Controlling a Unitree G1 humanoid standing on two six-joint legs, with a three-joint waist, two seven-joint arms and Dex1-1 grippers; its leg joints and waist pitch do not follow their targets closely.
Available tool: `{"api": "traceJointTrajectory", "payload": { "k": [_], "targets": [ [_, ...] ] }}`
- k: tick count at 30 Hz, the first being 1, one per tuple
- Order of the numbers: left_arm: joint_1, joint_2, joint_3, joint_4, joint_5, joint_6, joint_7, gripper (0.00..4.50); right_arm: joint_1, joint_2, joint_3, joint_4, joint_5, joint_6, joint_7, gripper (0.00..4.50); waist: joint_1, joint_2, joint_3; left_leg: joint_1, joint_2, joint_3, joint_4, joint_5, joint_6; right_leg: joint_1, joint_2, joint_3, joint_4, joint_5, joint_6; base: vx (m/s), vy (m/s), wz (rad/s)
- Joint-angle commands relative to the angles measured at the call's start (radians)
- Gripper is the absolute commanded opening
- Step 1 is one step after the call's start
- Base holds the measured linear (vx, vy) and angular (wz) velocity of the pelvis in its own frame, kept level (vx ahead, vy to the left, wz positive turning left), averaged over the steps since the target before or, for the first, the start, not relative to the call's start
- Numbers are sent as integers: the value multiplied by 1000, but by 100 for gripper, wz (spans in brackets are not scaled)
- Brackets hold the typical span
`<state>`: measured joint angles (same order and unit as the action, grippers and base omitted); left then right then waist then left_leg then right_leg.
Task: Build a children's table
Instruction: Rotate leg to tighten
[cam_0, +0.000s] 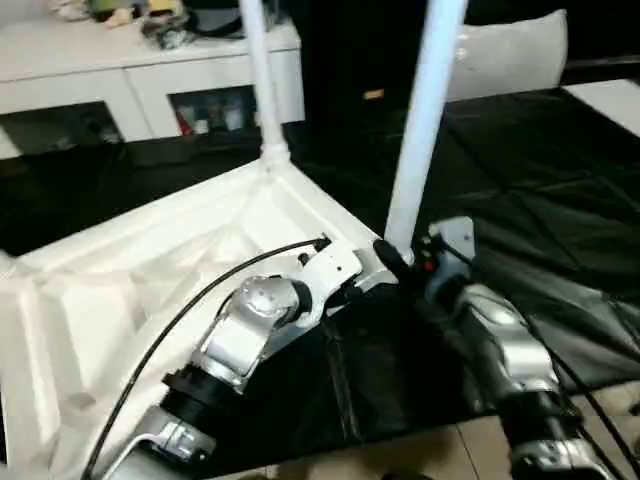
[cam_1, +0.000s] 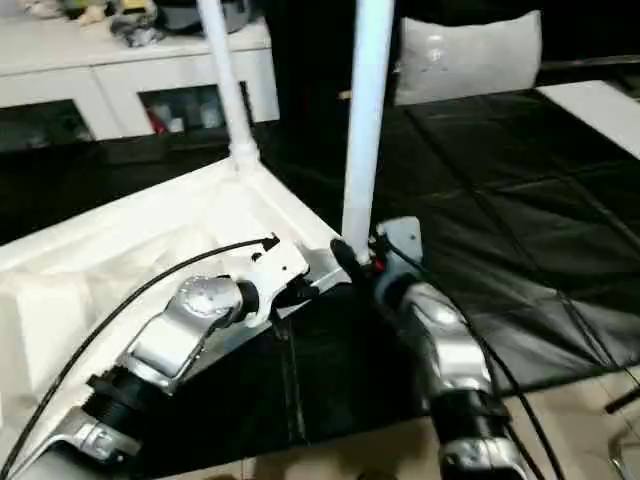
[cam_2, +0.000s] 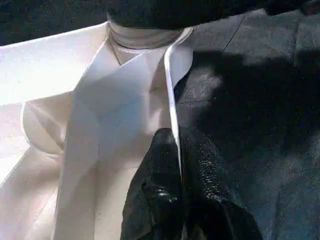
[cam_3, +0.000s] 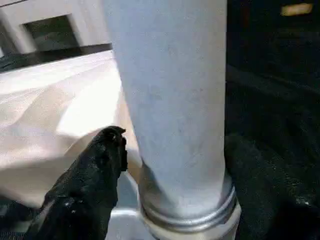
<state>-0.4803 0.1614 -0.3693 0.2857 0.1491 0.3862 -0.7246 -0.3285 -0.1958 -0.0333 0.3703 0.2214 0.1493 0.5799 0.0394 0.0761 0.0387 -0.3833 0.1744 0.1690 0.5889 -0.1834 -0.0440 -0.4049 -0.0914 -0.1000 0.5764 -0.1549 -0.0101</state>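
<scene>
The children's table (cam_0: 150, 270) lies upside down on a black-covered surface (cam_0: 560, 200), two legs standing in corner sockets — the far leg (cam_0: 258, 70) and near leg (cam_0: 425, 110). The left gripper (cam_2: 177, 165) is clamped on the tabletop's edge; the right gripper (cam_3: 170, 170) straddles the near leg's base, loosened. No corner in view looks unfilled.

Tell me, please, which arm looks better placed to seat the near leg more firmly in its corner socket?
Probably the right. The right gripper already straddles the base of the near leg just above its socket, one finger on each side. The left gripper is shut on the tabletop's rim, steadying it.
</scene>
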Motion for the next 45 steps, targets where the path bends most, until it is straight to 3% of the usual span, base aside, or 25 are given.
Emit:
{"api": "traceJointTrajectory", "payload": {
  "k": [1,6,11,13,17,20,26,36,39,40,42,45],
  "targets": [
    [-12,57,-25,12,4,-61,-69,0,39,-58,10,-74,39,-3,127,371,12,-11,-62,9,46,-13,-63,-223,105,55,-63,47,-77,-302,-168,0,0,0],
    [-13,115,-44,26,-8,-132,-154,0,82,-164,26,-162,90,41,290,416,20,-6,-60,7,50,-16,-69,-236,104,55,-58,45,-74,-291,-174,0,0,0],
    [-4,189,-75,15,-48,-237,-322,0,76,-269,52,-187,99,59,435,416,26,-5,-59,17,54,-15,-70,-277,82,49,-60,49,-76,-319,-181,0,0,0],
    [2,225,-95,4,-68,-284,-400,0,64,-295,65,-182,98,50,480,416,29,-6,-59,14,53,-16,-71,-286,77,52,-61,48,-74,-320,-186,0,0,0],
    [-3,277,-125,14,-78,-368,-512,0,53,-348,110,-207,136,97,627,390,42,-13,-60,14,57,-13,-68,-263,89,52,-62,50,-68,-309,-190,0,0,0],
    [-10,288,-134,24,-81,-391,-548,0,53,-368,133,-221,152,122,684,363,56,-12,-62,14,60,-13,-67,-229,92,52,-63,51,-63,-290,-192,0,0,0],
    [-19,301,-152,33,-93,-422,-597,0,41,-376,176,-212,155,143,754,313,64,-15,-64,14,59,-11,-65,-220,87,52,-65,51,-60,-290,-198,0,0,0],
    [-18,289,-146,38,-111,-428,-622,0,29,-377,199,-213,168,184,796,228,70,-14,-64,15,60,-13,-65,-223,74,51,-65,51,-61,-309,-188,0,0,0],
    [-9,282,-136,24,-136,-398,-620,0,35,-375,200,-222,170,194,797,220,71,-14,-65,14,59,-12,-64,-217,74,52,-65,51,-59,-298,-192,0,0,0],
    [0,272,-119,6,-144,-325,-593,0,47,-367,196,-236,175,210,771,214,70,-13,-65,15,58,-11,-64,-219,74,52,-64,51,-61,-300,-192,0,0,0],
    [5,267,-110,-2,-143,-291,-572,0,52,-359,195,-243,175,219,748,213,69,-12,-64,14,59,-12,-65,-218,72,53,-64,51,-60,-303,-194,0,0,0],
    [23,217,-61,-15,-139,-182,-440,0,43,-275,179,-215,112,233,542,211,60,-13,-60,13,55,-13,-67,-230,55,51,-64,50,-65,-350,-180,0,0,0]
  ]
}}
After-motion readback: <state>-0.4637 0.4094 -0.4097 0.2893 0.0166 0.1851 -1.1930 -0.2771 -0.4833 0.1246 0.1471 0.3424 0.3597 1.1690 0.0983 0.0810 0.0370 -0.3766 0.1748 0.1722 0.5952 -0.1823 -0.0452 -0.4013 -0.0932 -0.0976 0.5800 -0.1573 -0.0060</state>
